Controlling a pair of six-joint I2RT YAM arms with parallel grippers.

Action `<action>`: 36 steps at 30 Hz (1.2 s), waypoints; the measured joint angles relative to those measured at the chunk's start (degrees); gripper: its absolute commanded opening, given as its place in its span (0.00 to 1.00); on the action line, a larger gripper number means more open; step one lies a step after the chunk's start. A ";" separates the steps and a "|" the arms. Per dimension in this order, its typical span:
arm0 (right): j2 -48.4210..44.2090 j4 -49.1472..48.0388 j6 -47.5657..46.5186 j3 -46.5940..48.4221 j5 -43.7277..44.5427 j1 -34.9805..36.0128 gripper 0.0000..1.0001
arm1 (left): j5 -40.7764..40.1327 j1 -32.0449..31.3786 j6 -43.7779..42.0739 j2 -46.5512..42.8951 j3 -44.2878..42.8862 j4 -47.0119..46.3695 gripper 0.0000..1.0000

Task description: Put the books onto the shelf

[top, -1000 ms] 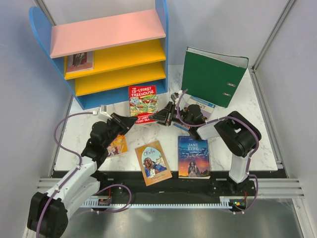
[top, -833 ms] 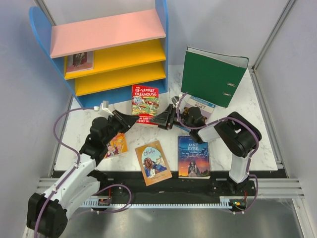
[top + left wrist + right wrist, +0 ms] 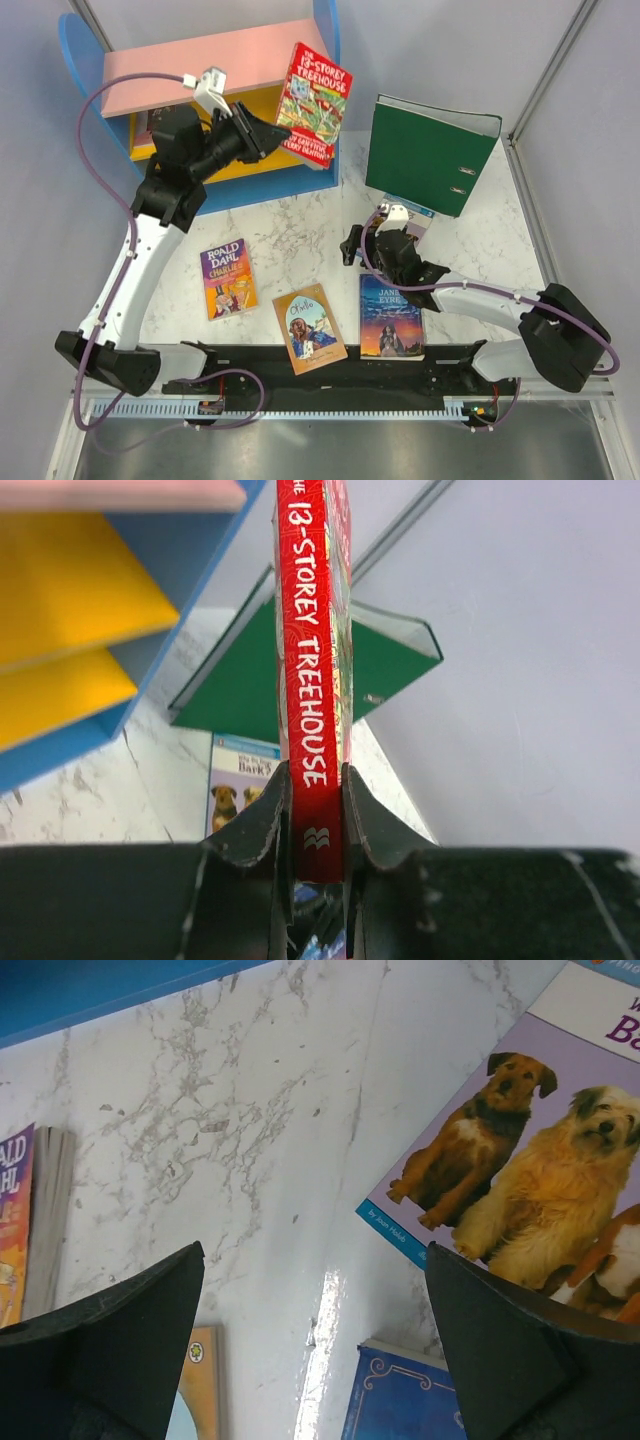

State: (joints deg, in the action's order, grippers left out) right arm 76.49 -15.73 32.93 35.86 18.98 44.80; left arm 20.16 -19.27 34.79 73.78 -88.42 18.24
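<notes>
Holding the red book (image 3: 315,105) by just the low end of its spine, your left end effector (image 3: 270,130) has little purchase. The book hangs tilted in the air at the right end of the shelf (image 3: 200,65), in front of the blue side panel (image 3: 330,30). It could pivot or slide out of that pinch if you swing quickly. A corner could also catch the side panel or the edge of the pink board, because the book is not yet squared to either yellow board.

Your right end effector (image 3: 352,243) stands wide and empty, low over the tabletop (image 3: 290,220), so nothing is at risk there unless it drifts into the dog book (image 3: 520,1170).

The left wrist camera shows you the grip itself, a finger on each cover and the spine facing the lens. It gives you no sense of clearance to the shelf. The overhead camera gives you that, plus the three books lying flat near the arm bases: Charlie (image 3: 227,278), Othello (image 3: 310,327) and Jane Eyre (image 3: 390,315). Only the right wrist camera shows bare marble between its fingers.
</notes>
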 measured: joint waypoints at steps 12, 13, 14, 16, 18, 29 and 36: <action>-0.68 3.30 -3.56 0.02 10.88 2.89 0.98 | -0.33 7.26 4.24 9.64 -15.93 -0.68 0.02; -0.68 3.34 -3.67 0.02 11.02 2.97 0.98 | -0.26 7.69 5.42 10.78 -16.70 -1.55 0.02; -0.68 3.37 -3.82 0.02 11.19 3.04 0.98 | -0.13 8.09 6.84 12.17 -17.92 -2.43 0.02; -0.68 3.37 -3.96 0.00 11.72 3.15 0.98 | 0.00 8.61 9.64 15.98 -21.09 -4.17 0.02; -0.70 3.37 -4.11 0.00 12.15 3.26 0.98 | 0.00 8.85 12.57 20.04 -24.68 -5.68 0.02; -0.68 3.37 -4.31 0.00 12.90 3.37 0.98 | -5.33 8.81 26.29 33.29 -33.03 -11.10 0.02; -0.15 3.37 -4.35 0.02 12.92 3.37 0.98 | -5.97 8.13 30.38 36.26 -35.89 -12.39 0.07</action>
State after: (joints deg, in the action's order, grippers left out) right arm 76.34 -12.36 28.58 35.88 31.90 48.16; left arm 14.20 -11.14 65.17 110.04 -124.31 5.85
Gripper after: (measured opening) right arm 0.982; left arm 0.231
